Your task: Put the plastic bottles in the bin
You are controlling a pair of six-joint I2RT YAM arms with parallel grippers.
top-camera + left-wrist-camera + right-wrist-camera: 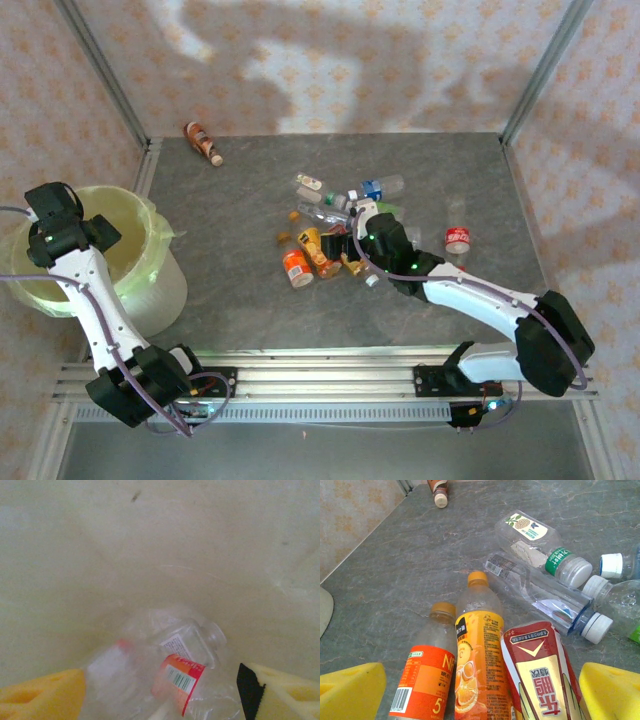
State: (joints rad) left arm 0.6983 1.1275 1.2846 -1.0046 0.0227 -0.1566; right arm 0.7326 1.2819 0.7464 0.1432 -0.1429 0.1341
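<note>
The surface [250, 300] carries a heap of bottles [330, 235]. The bin [150, 285] at its left holds several bottles [175, 670] beneath the spread left tool [160, 685]. The right tool [482, 680], spread wide, hovers over the orange bottle [480, 655]. It is probably light, thin-walled and slick, so pinch gently across its clear shoulder.

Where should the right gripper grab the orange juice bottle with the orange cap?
Probably at the clear shoulder below its cap, from above, straddling it. The orange juice bottle lies flat, cap pointing away; neighbouring bottles press its labelled body, but the shoulder stands freer.
</note>
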